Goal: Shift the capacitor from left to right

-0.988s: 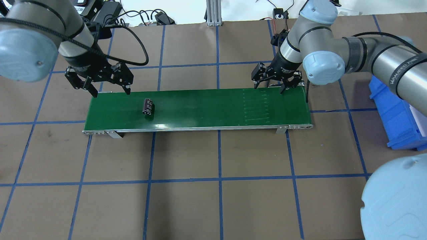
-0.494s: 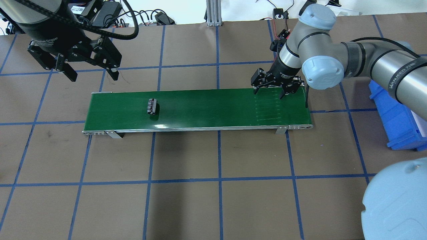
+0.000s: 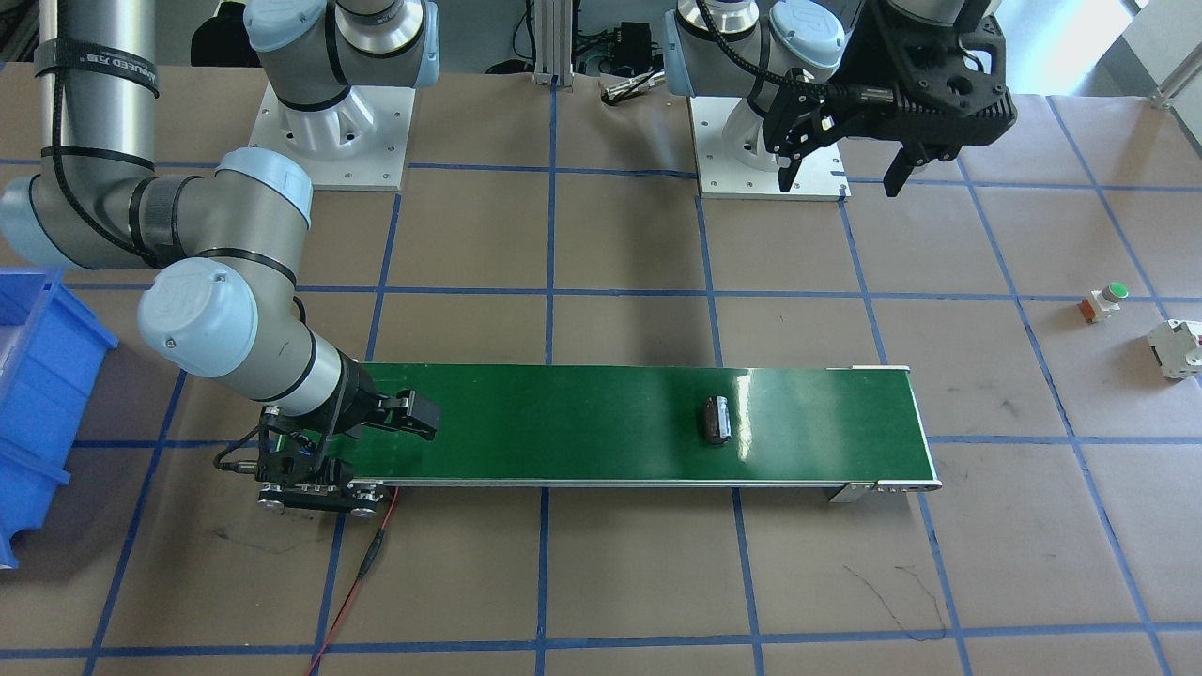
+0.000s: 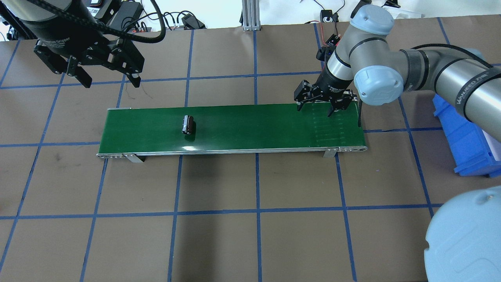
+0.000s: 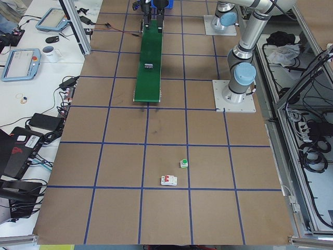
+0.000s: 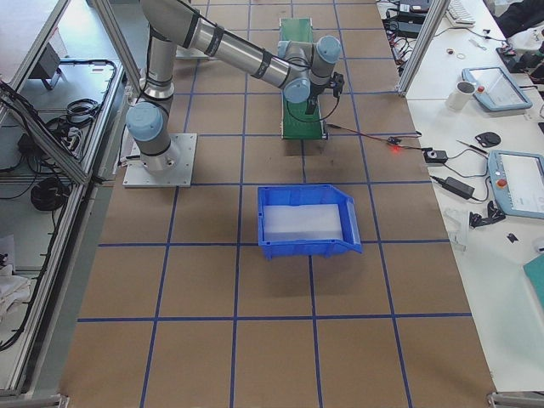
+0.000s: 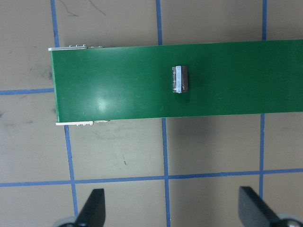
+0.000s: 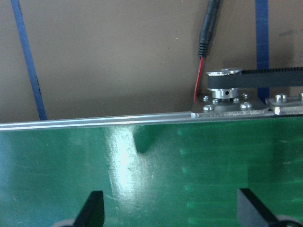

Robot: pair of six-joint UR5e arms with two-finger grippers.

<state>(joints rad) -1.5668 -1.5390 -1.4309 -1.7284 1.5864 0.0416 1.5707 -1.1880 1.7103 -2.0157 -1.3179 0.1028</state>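
Our left gripper (image 4: 110, 83) has lifted clear of the belt (image 4: 250, 129), fingers spread and empty. The capacitor (image 4: 188, 125) lies left of mid-belt and has crept right, so we judge the conveyor is carrying it. Our right gripper (image 4: 314, 111) waits at the right end, fingers spread.

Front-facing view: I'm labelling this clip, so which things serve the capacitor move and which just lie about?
Job: small dark cylindrical capacitor; long green conveyor belt under it; open left gripper; open right gripper.
Lying about: blue plastic bin; small green-buttoned part; white boxy breaker block.
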